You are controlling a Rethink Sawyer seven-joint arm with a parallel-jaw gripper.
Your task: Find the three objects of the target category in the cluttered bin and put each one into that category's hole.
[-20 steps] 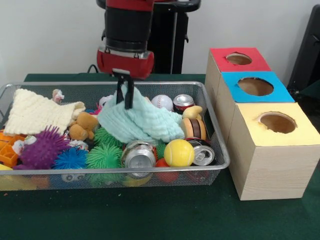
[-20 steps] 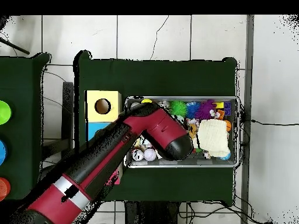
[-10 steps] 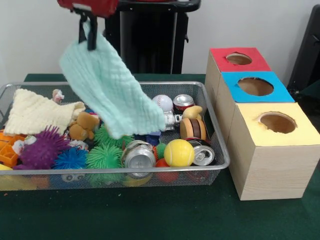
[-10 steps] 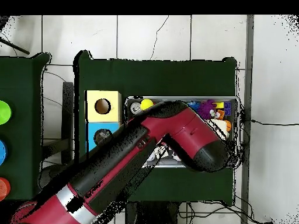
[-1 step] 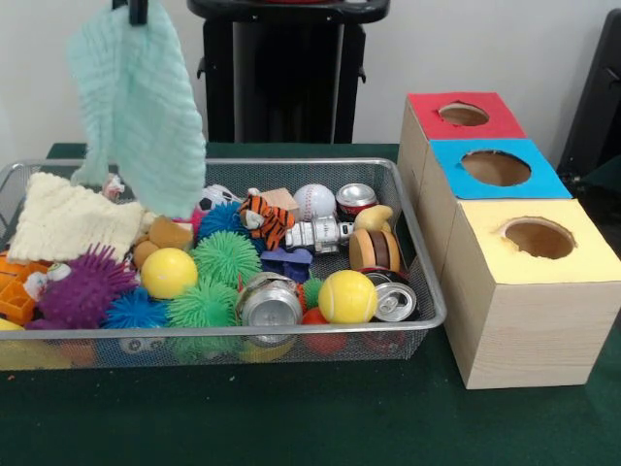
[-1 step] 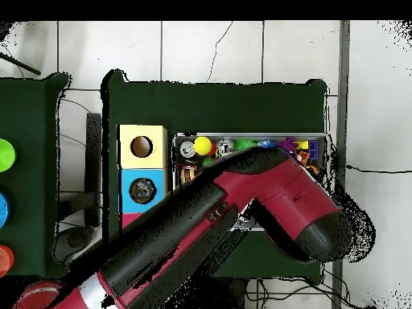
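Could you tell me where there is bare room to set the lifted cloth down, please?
The green table is bare in front of the wire bin and the yellow-topped box. The bin is crowded: cans, balls, spiky toys and a cream cloth fill it. The mint cloth hangs from the gripper.

White wall (image 5: 505, 49); white tiled floor (image 6: 241, 48); green-covered table (image 5: 310, 417).

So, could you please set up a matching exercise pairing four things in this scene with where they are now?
Things:
1. mint green cloth
2. cream cloth
3. baseball
4. toy tiger

Places:
A. lying in the wire bin's left end
B. hanging above the bin
C. beside a soda can near the far wall
D. mid-bin, among spiky balls

Pairs: 1-B, 2-A, 3-C, 4-D
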